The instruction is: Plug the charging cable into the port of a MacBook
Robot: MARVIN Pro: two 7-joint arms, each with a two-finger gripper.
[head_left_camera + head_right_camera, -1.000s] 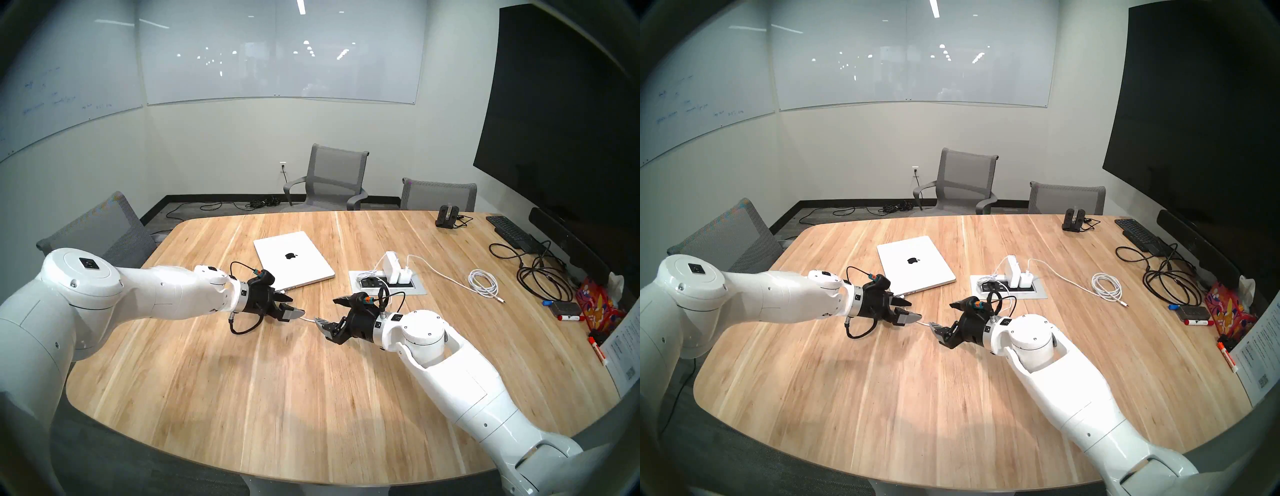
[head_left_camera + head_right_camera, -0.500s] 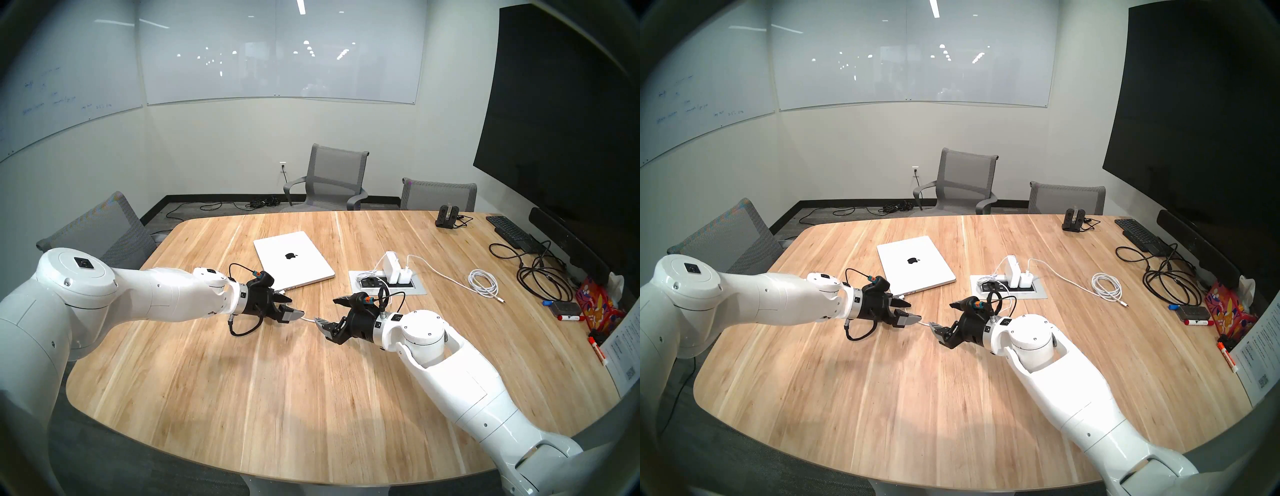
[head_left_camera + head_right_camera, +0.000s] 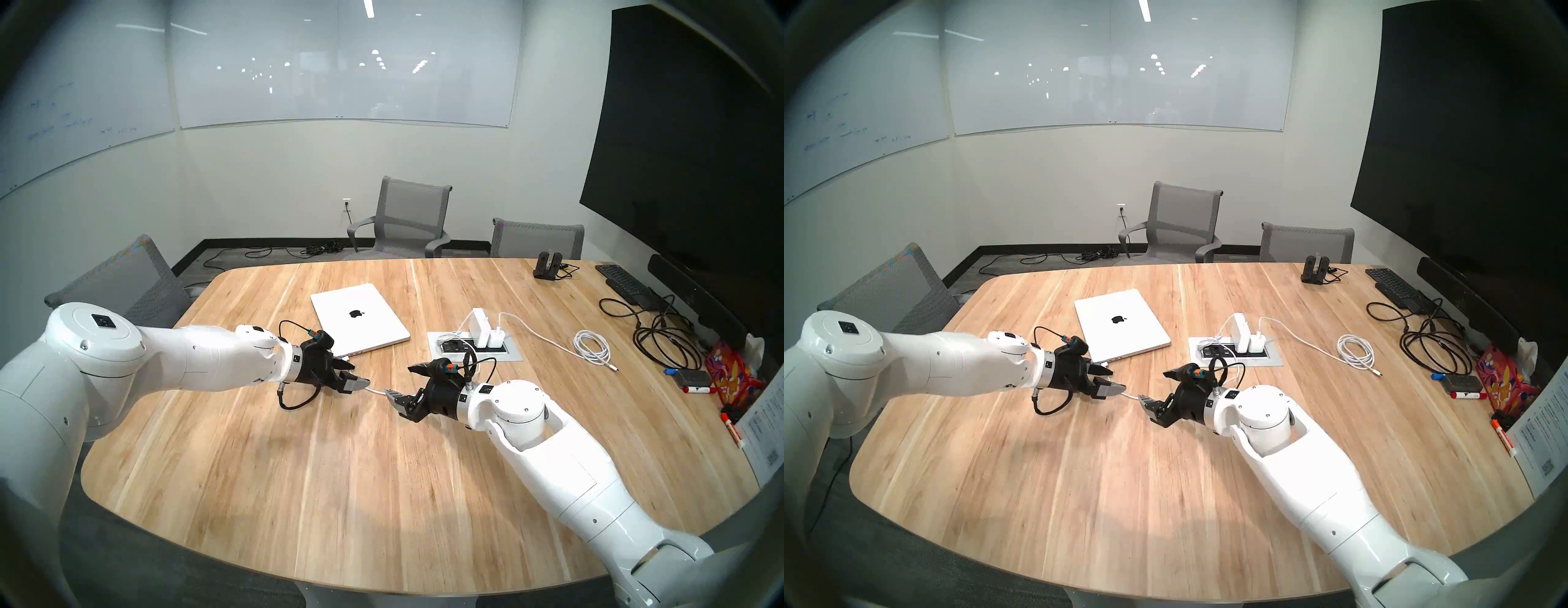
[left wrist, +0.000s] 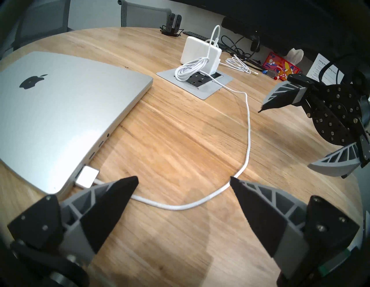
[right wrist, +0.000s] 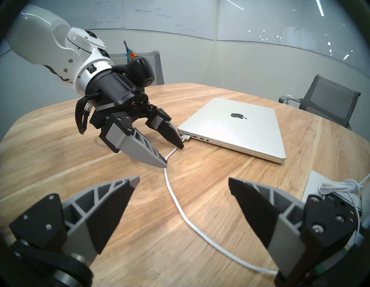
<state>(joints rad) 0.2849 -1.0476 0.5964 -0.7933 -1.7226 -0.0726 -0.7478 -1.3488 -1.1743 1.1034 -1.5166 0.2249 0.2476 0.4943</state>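
Note:
The closed silver MacBook (image 3: pixel 373 335) (image 4: pixel 60 112) (image 5: pixel 250 136) lies on the wooden table. The white charging cable (image 4: pixel 248 128) (image 5: pixel 176 200) runs from the power box across the table to the laptop. Its flat connector (image 4: pixel 87 177) (image 5: pixel 185 137) sits against the endmost port of the row of slots (image 5: pixel 201 138) on the side edge. I cannot tell how deep it is seated. My left gripper (image 3: pixel 362 373) (image 5: pixel 173 156) is open and empty, just right of the connector, above the cable. My right gripper (image 3: pixel 398 379) (image 4: pixel 284 138) is open and empty, facing the left one.
A recessed power box (image 3: pixel 513 354) with a white power adapter (image 3: pixel 479 327) sits right of the laptop. A coiled white cord (image 3: pixel 592 346), black cords (image 3: pixel 662 339), a black keyboard (image 3: pixel 623 282) and markers lie at the right. Grey chairs stand around the table.
My left gripper has drawn back slightly to the left, away from the right gripper. The right arm, laptop and cable have not moved.

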